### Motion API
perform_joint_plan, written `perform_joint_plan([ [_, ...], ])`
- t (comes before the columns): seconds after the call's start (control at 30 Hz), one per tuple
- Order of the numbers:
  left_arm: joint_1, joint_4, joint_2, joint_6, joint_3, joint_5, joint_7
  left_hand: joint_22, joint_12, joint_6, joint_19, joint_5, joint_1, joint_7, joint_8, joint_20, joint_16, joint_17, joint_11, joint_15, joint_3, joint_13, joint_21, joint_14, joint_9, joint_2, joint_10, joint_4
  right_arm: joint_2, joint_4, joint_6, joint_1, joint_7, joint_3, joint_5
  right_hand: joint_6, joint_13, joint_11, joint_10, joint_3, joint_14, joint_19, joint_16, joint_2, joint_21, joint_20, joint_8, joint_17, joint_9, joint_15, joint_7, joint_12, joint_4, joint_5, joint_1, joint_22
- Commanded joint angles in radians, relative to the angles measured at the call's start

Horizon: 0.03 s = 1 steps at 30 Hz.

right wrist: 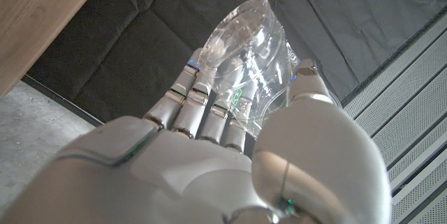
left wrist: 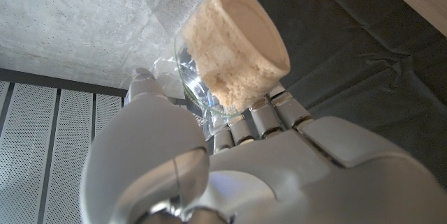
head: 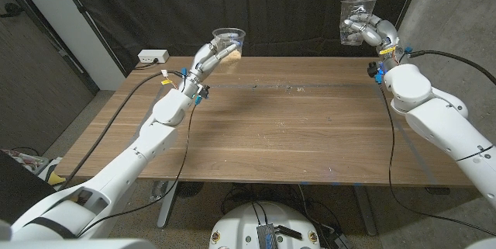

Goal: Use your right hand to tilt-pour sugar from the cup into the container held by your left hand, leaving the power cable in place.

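Container: clear container (head: 229,41) sat in the left hand (head: 208,57), raised over the far left edge of the surface (head: 287,133); the left wrist view showed brown sugar (left wrist: 237,53) caked inside it.
Cup: crumpled clear cup (head: 357,18) was gripped by the right hand (head: 373,32), raised at the far right, well apart from the container; it looked empty.
Stage: pouring appeared done, judging by where the sugar was.
Advice: any further tilt would call for bringing both rims close together first.
Surroundings: power strip (head: 153,57) lay beyond the far left corner, the left arm's own cable (head: 116,113) trailing down the left side.
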Motion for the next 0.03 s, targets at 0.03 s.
perform_joint_plan([
  [0.03, -0.008, 0.009, -0.007, -0.006, -0.006, 0.013, 0.017, 0.003, 0.004, 0.007, -0.003, -0.006, 0.011, 0.012, 0.008, -0.018, -0.001, -0.001, 0.005, -0.113, 0.0, 0.004, 0.006, 0.009, 0.002, 0.004, 0.006, -0.005, 0.002, 0.017, 0.015, -0.006, -0.002, 0.0, 0.018, 0.008, 0.003, -0.005, 0.007, 0.014, 0.015, 0.013, 0.003, 0.013, 0.006, -0.029, 0.005, 0.002, 0.006, -0.153, 0.0, -0.003, 0.013, 0.003, 0.018, 0.0],
])
